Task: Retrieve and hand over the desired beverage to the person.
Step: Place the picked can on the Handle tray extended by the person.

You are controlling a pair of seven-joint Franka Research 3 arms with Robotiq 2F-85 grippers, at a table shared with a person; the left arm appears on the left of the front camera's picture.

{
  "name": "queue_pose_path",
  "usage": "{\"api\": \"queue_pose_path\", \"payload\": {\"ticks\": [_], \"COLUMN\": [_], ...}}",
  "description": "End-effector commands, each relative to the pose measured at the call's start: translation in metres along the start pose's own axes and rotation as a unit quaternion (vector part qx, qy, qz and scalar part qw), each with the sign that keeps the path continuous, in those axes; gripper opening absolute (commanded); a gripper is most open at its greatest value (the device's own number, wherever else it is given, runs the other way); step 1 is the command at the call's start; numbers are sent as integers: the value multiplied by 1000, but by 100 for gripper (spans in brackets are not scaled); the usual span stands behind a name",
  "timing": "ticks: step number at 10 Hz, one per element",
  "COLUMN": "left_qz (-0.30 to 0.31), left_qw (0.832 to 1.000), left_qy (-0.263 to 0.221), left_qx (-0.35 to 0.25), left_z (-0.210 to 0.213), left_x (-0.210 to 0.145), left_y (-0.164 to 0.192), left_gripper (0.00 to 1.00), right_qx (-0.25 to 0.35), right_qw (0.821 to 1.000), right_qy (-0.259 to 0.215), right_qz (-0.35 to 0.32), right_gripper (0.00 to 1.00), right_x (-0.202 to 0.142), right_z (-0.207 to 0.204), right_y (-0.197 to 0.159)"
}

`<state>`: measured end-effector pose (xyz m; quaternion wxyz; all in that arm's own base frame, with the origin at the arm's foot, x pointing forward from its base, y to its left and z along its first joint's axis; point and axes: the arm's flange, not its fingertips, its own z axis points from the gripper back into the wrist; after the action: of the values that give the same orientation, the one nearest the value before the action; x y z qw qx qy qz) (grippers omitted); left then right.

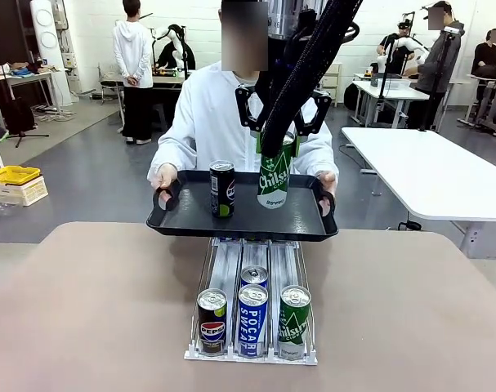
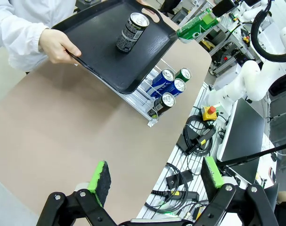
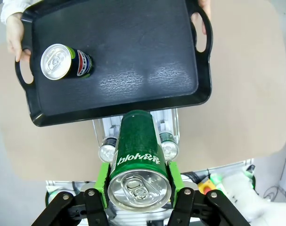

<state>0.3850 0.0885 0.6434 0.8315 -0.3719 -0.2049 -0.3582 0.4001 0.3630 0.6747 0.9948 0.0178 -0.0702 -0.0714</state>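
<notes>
The person (image 1: 219, 114) in a white jacket holds a flat black tray (image 1: 241, 222) by both handles over the table's far side. A black cola can (image 1: 222, 189) stands upright on it. My right gripper (image 1: 279, 135) is shut on a green Chilsung can (image 1: 274, 181) that hangs tilted just above the tray's right half; from the right wrist the green can (image 3: 139, 160) sits between the green pads above the tray (image 3: 133, 61). My left gripper (image 2: 156, 176) is open and bare, high over the table's near corner, far from the tray (image 2: 105, 47).
A wire can rack (image 1: 252, 306) on the brown table holds a Pepsi can (image 1: 212, 320), two blue Pocari Sweat cans (image 1: 252, 318) and a green can (image 1: 295, 320). A white table (image 1: 435, 175) stands at the right. Cables (image 2: 192, 139) lie beyond the table edge.
</notes>
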Motion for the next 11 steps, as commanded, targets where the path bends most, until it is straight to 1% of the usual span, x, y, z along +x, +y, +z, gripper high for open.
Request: {"api": "queue_pose_path", "payload": {"ticks": [1, 3, 6, 7, 9, 11], "left_qz": [-10, -10, -10, -10, -10, -10], "left_qw": [1000, 1000, 1000, 1000, 1000, 1000], "left_qy": [-6, -6, -6, -6, -6, -6], "left_qx": [-7, -7, -7, -7, -7, -7], "left_z": [1, 1, 1, 1, 1, 1], "left_x": [0, 0, 0, 0, 0, 0], "left_y": [0, 0, 0, 0, 0, 0], "left_gripper": [100, 100, 100, 100, 100, 100], "right_qx": [0, 16, 16, 18, 16, 4], "right_qw": [1000, 999, 998, 997, 995, 995], "right_qy": [0, 39, 51, 64, 86, 97], "right_qz": [0, -25, -35, -42, -52, -33], "right_gripper": [58, 58, 58, 58, 58, 58], "right_x": [0, 44, 78, 93, 119, 132], "right_z": [0, 6, 4, 0, -18, -44], "right_y": [0, -8, -11, -10, -9, -5]}}
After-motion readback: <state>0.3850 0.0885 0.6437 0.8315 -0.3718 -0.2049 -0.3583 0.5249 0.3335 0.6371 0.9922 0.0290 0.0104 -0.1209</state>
